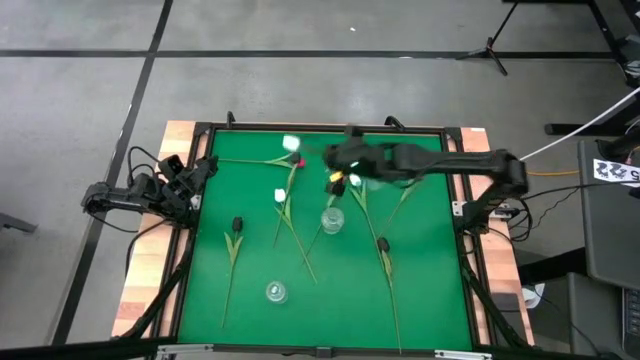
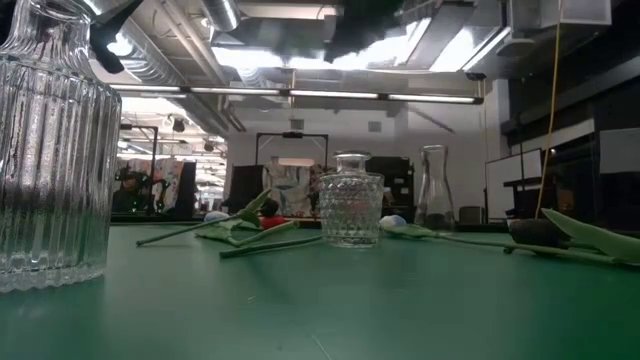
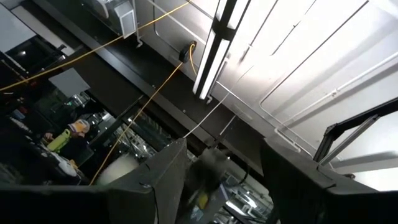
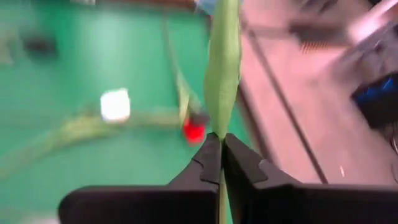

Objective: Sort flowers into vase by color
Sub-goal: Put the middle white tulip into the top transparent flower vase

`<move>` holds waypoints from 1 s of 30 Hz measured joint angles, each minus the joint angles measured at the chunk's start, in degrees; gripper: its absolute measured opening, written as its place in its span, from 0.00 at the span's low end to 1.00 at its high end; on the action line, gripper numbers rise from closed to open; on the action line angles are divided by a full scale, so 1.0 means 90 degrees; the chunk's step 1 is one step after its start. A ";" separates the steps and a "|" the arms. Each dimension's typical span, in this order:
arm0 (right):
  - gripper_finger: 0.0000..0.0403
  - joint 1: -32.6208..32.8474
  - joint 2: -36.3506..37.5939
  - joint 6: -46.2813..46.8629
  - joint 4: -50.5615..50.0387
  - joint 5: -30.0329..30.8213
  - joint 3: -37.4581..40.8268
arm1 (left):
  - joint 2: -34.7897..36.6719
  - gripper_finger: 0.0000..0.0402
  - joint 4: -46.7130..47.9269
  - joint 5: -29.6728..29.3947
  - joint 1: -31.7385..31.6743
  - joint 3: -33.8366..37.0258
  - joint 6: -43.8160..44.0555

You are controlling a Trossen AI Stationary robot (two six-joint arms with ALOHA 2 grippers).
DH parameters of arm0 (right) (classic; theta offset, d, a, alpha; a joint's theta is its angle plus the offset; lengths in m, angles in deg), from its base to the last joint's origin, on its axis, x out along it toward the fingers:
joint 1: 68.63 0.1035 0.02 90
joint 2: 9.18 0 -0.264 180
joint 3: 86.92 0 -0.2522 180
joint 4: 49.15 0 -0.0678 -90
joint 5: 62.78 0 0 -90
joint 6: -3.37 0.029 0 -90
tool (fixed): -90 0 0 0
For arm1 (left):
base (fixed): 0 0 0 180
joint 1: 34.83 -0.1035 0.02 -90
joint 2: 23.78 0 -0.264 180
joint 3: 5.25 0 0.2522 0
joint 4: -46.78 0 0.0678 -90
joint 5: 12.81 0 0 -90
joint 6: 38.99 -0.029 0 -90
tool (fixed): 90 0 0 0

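1. Looking from the near edge of the green table mat [image 1: 250,310], you first meet a small clear ribbed glass vase [image 1: 276,292], standing upright near the front, left of centre.
2. Left of it lies a dark blackish artificial tulip [image 1: 236,225] with its thin green stem running toward you; a second dark-headed tulip [image 1: 382,244] lies to the right in the same way.
3. At the middle of the mat you see a clear studded glass vase [image 1: 332,220], upright, with green stems lying close on both sides of it.
4. Just left of that, a white-headed tulip [image 1: 280,197] lies flat on the mat.
5. Farther back, another dark tulip [image 1: 291,145] and a pink-red tulip [image 1: 300,162] lie near the far edge, their stems crossing toward the left.
6. Your right gripper [image 4: 219,163] reaches in from the right, raised over the far middle of the mat; its fingers are pressed together on a thin green tulip stem and leaf [image 4: 224,68], which hangs clear of the mat.
7. Your left gripper [image 3: 221,180] waits at the far left edge of the table, pointing up at the ceiling, fingers partly open with nothing between them.
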 joint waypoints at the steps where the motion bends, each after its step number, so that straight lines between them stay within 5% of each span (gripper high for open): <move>1: 0.02 0.0019 0.0247 -0.0168 0.0184 0.0056 -0.0066 | 0.0000 0.50 -0.0002 0.0001 0.0000 0.0000 0.0002; 12: 0.02 0.0659 0.3199 -0.1283 0.1108 0.1984 0.0530 | 0.0000 0.50 0.0228 -0.0332 -0.0002 0.0002 0.0009; 15: 0.01 0.0879 0.3779 -0.1600 0.2379 0.1935 0.1458 | 0.0000 0.50 0.0256 -0.0481 0.0000 0.0002 0.0018; 23: 0.01 0.0647 0.4852 -0.1854 0.7853 0.1006 0.5294 | -0.0002 0.50 0.0325 -0.0546 0.0000 0.0002 0.0155; 30: 0.01 0.0281 0.5022 -0.1195 1.0437 0.0859 0.7297 | 0.0000 0.50 0.0328 -0.0568 0.0000 0.0002 0.0159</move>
